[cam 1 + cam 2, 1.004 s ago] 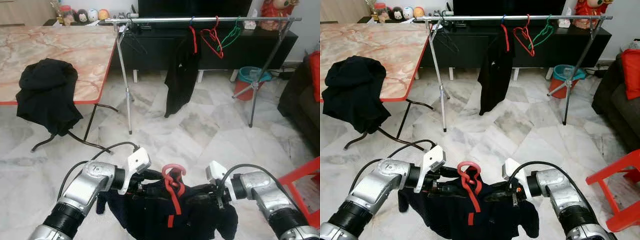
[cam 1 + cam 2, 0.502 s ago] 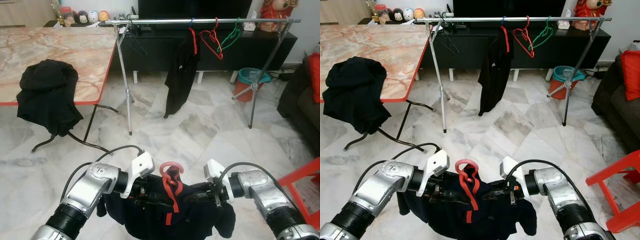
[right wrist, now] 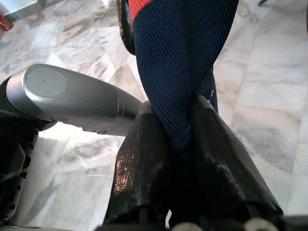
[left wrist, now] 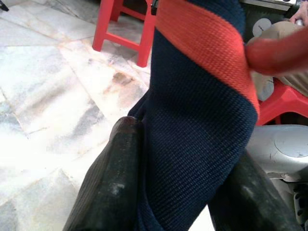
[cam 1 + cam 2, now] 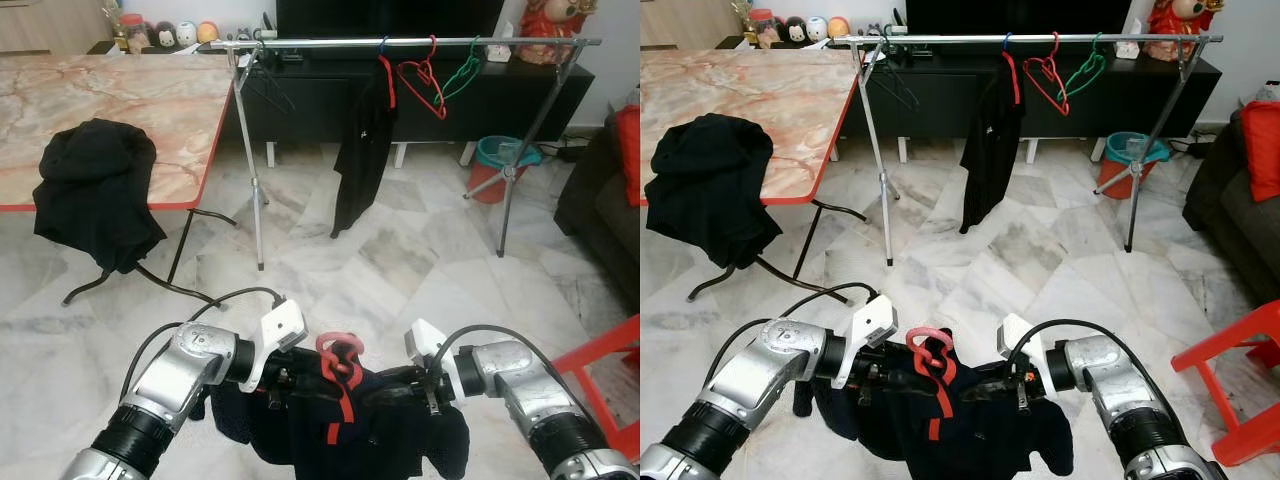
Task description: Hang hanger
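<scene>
**Garment and hanger held by the right gripper, the left open around the cloth, rail well ahead**

On the far left a marble-topped table [image 5: 120, 110] carries a heap of black clothing [image 5: 95, 190] draped over its edge. Low in the head views, the left gripper [image 5: 290, 385] is open around the cloth near the collar of a navy garment [image 5: 350, 430]; its wrist view shows the knit cloth lying loose between the two spread black fingers [image 4: 113, 192]. At the middle, a red hanger [image 5: 340, 365] sits inside the garment, its hook sticking up between the two arms, an orange-red band of the cloth running below it. The right gripper [image 5: 405, 385] is closed on the other side, the fabric squeezed tight between its fingers [image 3: 144, 163].

Beyond, across the marble floor [image 5: 400, 260], stands the clothes rail [image 5: 400, 41], well apart from the load. It already holds a black garment [image 5: 360, 150] and, further right, a red and a green empty hanger [image 5: 425, 80].

The step in hand looks like adjusting the garment on the hanger. The next move likely calls for closing the gap, raising the load, and getting the hook over a free stretch of bar, probably the open span left of the black garment, without the cloth slipping off.
</scene>
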You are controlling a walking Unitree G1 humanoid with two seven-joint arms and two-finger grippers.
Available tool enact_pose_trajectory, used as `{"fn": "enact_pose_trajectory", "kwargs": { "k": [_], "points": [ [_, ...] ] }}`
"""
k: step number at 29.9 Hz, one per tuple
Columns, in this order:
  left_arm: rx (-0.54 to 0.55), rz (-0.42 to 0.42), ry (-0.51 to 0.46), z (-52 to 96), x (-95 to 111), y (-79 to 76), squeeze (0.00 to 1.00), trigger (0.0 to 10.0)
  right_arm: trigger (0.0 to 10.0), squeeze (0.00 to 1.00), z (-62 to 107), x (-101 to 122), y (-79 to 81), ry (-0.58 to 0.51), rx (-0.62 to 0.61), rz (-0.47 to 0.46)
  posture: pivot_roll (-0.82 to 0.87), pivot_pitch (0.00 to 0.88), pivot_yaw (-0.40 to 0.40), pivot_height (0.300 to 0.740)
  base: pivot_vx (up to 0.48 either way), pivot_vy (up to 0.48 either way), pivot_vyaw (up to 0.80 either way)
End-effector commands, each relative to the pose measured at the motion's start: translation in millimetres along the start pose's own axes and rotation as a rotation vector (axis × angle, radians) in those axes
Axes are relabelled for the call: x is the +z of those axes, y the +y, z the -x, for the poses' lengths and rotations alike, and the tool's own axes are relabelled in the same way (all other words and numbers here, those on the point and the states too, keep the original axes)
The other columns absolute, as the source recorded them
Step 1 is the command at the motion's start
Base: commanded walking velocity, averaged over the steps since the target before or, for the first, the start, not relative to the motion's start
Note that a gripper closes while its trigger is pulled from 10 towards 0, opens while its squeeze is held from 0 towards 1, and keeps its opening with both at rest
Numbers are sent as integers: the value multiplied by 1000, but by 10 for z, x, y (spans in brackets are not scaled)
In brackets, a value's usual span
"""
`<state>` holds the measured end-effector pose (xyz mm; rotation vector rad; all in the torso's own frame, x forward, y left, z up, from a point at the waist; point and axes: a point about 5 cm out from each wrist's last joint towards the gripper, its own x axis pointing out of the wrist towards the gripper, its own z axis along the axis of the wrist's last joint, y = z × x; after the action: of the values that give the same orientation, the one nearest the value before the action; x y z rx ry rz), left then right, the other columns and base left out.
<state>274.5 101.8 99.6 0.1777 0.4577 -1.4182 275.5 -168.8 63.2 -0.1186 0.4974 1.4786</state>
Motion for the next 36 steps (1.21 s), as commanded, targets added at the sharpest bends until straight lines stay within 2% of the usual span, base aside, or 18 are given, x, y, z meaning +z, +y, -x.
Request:
{"fn": "enact_pose_trajectory", "kwargs": {
  "k": [1,14,15,28,36],
  "points": [
    [-75,4,3,-75,-8,-77,0,0,10000,0,47,213,-72,-45,-32,73,42,27,-51,740,0,0,0],
    [-80,10,1,-79,-2,-88,0,0,10000,0,32,214,-105,-35,-64,64,40,38,-48,740,0,0,0],
    [-79,10,2,-77,-1,-88,0,0,10000,1000,28,214,-112,-34,-71,61,40,39,-47,740,0,0,0],
    [10,9,12,-76,-77,14,0,0,10000,1000,29,193,-120,1,-78,68,34,35,-44,740,0,0,0],
    [177,13,-25,-77,-108,178,0,0,10000,1000,47,157,-98,46,-60,74,30,25,-42,740,0,0,0]
  ]
}}
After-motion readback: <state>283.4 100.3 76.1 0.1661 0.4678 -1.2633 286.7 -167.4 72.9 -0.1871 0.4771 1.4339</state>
